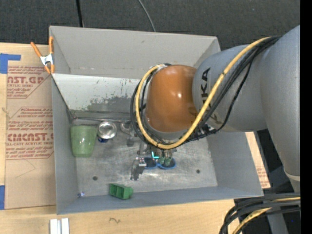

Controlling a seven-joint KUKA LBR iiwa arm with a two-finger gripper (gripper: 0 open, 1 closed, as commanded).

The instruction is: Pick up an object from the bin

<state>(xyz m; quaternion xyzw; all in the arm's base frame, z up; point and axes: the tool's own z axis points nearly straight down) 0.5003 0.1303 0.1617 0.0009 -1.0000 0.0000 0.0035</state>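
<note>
Overhead, I am looking down into a grey metal bin [136, 52] with sloping walls and a scuffed, scratched floor. It sits on a pale wooden table [156, 221]. Beyond the far rim the room floor is dark, and a thin black cable [141, 9] curves across it.

The arm [253, 91] reaches in from the right, grey and thick, with a glossy orange cover [168, 104] at its wrist and yellow and black cables looped around it. Below the cover, the gripper [152, 162] is low over the middle of the bin floor. I cannot tell how far it is open, or whether it has hold of anything.

Two small round blue shapes sit side by side under the fittings. They are partly hidden, so I cannot tell which way they point, or whether they are part of the gripper.

Well apart from it, a pale green translucent cup [83, 139] lies by the left wall, with a shiny silver can [106, 129] just to its right. A small green block [120, 191] lies near the front wall, its long axis running roughly left to right.
</note>
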